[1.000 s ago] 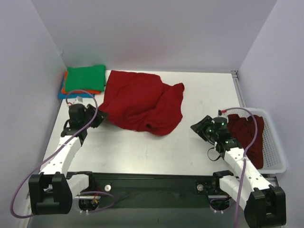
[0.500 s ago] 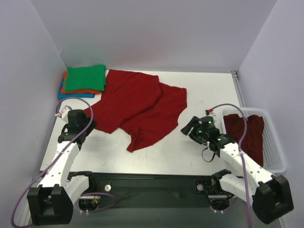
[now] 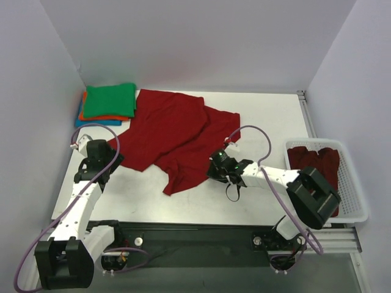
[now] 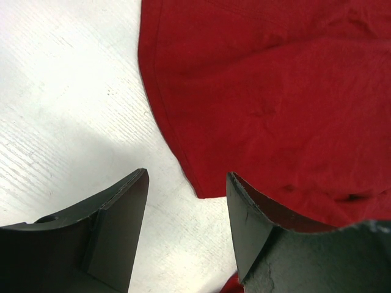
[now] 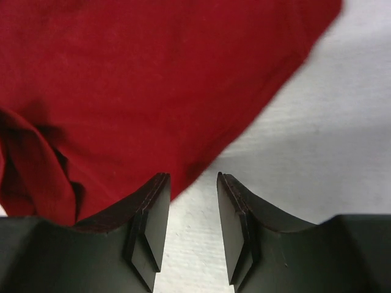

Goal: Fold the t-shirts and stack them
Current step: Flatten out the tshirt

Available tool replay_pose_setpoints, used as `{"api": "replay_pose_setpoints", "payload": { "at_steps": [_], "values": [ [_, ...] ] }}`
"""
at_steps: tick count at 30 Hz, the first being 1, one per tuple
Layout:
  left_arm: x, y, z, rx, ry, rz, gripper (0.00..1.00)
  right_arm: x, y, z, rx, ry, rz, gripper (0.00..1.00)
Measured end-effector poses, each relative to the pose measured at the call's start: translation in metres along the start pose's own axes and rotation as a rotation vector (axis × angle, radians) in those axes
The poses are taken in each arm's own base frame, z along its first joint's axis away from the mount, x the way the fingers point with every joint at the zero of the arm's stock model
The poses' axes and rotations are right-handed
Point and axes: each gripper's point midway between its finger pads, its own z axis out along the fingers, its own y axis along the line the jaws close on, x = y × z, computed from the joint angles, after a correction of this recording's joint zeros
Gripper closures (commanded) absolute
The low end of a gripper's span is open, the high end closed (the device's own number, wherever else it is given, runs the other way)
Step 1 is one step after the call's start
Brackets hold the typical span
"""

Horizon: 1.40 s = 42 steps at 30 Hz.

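Note:
A dark red t-shirt (image 3: 177, 134) lies spread and rumpled on the white table (image 3: 269, 116). My left gripper (image 3: 113, 154) is open at the shirt's left lower corner; in the left wrist view the corner (image 4: 256, 110) lies just ahead of the gripper (image 4: 186, 183), the right finger over cloth. My right gripper (image 3: 212, 168) is open at the shirt's right lower edge; the hem (image 5: 153, 91) lies just ahead of that gripper (image 5: 192, 183) in the right wrist view. Folded green (image 3: 110, 99), orange (image 3: 105, 117) and blue (image 3: 91, 122) shirts are stacked at the back left.
A white slotted basket (image 3: 354, 183) at the right edge holds more dark red shirts (image 3: 314, 168). Purple cables loop over both arms. Walls close the left, back and right sides.
The shirt has been drawn toward the front and spread out. My right arm has swung left from the basket to the shirt's right edge. My left gripper has dropped back to the left corner.

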Motion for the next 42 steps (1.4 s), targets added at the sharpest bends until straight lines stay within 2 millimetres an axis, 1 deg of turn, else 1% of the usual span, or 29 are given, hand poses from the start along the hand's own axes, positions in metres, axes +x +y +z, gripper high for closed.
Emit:
{"api": "replay_pose_setpoints", "payload": {
  "at_steps": [4, 7, 8, 9, 11, 13, 14, 16, 17, 18, 19, 20, 21, 22, 23, 25, 27, 30, 33, 35, 38, 40, 41, 42],
  "values": [
    [0.000, 0.000, 0.000, 0.000, -0.001, 0.003, 0.36, 0.007, 0.013, 0.015, 0.017, 0.013, -0.017, 0.63],
    [0.000, 0.000, 0.000, 0.000, -0.001, 0.007, 0.36, 0.010, 0.020, 0.020, 0.012, 0.013, -0.027, 0.84],
    [0.000, 0.000, 0.000, 0.000, -0.001, 0.008, 0.36, 0.010, 0.021, 0.021, 0.013, 0.013, -0.030, 0.97],
    [0.000, 0.000, 0.000, 0.001, -0.002, 0.009, 0.36, 0.010, 0.020, 0.021, 0.016, 0.014, -0.033, 1.00],
    [0.000, 0.000, 0.000, 0.000, -0.001, 0.010, 0.36, 0.009, 0.014, 0.022, 0.038, 0.018, -0.028, 1.00],
    [0.000, 0.000, 0.000, 0.000, -0.001, 0.011, 0.36, 0.004, 0.002, 0.022, 0.058, 0.022, -0.008, 1.00],
    [0.000, 0.000, 0.000, 0.001, -0.001, 0.011, 0.36, -0.003, -0.009, 0.020, 0.071, 0.016, 0.008, 1.00],
    [0.000, 0.000, 0.000, 0.002, 0.000, 0.010, 0.36, -0.019, -0.043, 0.012, 0.123, 0.003, 0.050, 1.00],
    [0.000, 0.000, 0.000, 0.005, 0.001, 0.010, 0.37, -0.031, -0.063, 0.005, 0.156, -0.014, 0.081, 0.98],
    [0.000, -0.001, -0.001, 0.007, 0.003, 0.009, 0.37, -0.042, -0.081, -0.003, 0.185, -0.032, 0.105, 0.92],
    [0.001, -0.001, -0.001, 0.009, 0.005, 0.008, 0.37, -0.056, -0.096, -0.012, 0.206, -0.054, 0.136, 0.88],
    [0.002, -0.001, 0.000, 0.011, 0.009, 0.007, 0.37, -0.070, -0.108, -0.019, 0.216, -0.077, 0.166, 0.75],
    [0.004, -0.002, 0.000, 0.014, 0.014, 0.005, 0.37, -0.084, -0.119, -0.026, 0.225, -0.104, 0.189, 0.70],
    [0.008, -0.002, 0.000, 0.017, 0.020, 0.008, 0.37, -0.094, -0.125, -0.032, 0.237, -0.118, 0.193, 0.67],
    [0.012, -0.003, 0.000, 0.020, 0.029, 0.012, 0.37, -0.100, -0.127, -0.037, 0.239, -0.122, 0.183, 0.61],
    [0.021, -0.005, 0.001, 0.024, 0.053, 0.022, 0.37, -0.105, -0.119, -0.041, 0.216, -0.106, 0.142, 0.55],
    [0.030, -0.005, 0.002, 0.019, 0.076, 0.028, 0.37, -0.101, -0.107, -0.044, 0.187, -0.087, 0.091, 0.52],
    [0.040, 0.000, 0.005, -0.001, 0.096, 0.033, 0.37, -0.084, -0.092, -0.051, 0.155, -0.050, 0.012, 0.51],
    [0.046, 0.005, 0.009, -0.031, 0.102, 0.034, 0.37, -0.068, -0.080, -0.057, 0.119, -0.030, -0.045, 0.45],
    [0.048, 0.007, 0.012, -0.049, 0.104, 0.036, 0.38, -0.056, -0.081, -0.057, 0.114, -0.018, -0.068, 0.41],
    [0.053, 0.010, 0.015, -0.070, 0.111, 0.036, 0.37, -0.038, -0.093, -0.048, 0.138, 0.019, -0.098, 0.36],
    [0.058, 0.012, 0.017, -0.080, 0.119, 0.040, 0.38, -0.030, -0.099, -0.040, 0.144, 0.040, -0.115, 0.36],
    [0.059, 0.014, 0.017, -0.085, 0.122, 0.040, 0.38, -0.026, -0.100, -0.036, 0.143, 0.050, -0.125, 0.37],
    [0.061, 0.015, 0.017, -0.088, 0.124, 0.041, 0.38, -0.024, -0.100, -0.032, 0.137, 0.057, -0.132, 0.42]
  ]
}}
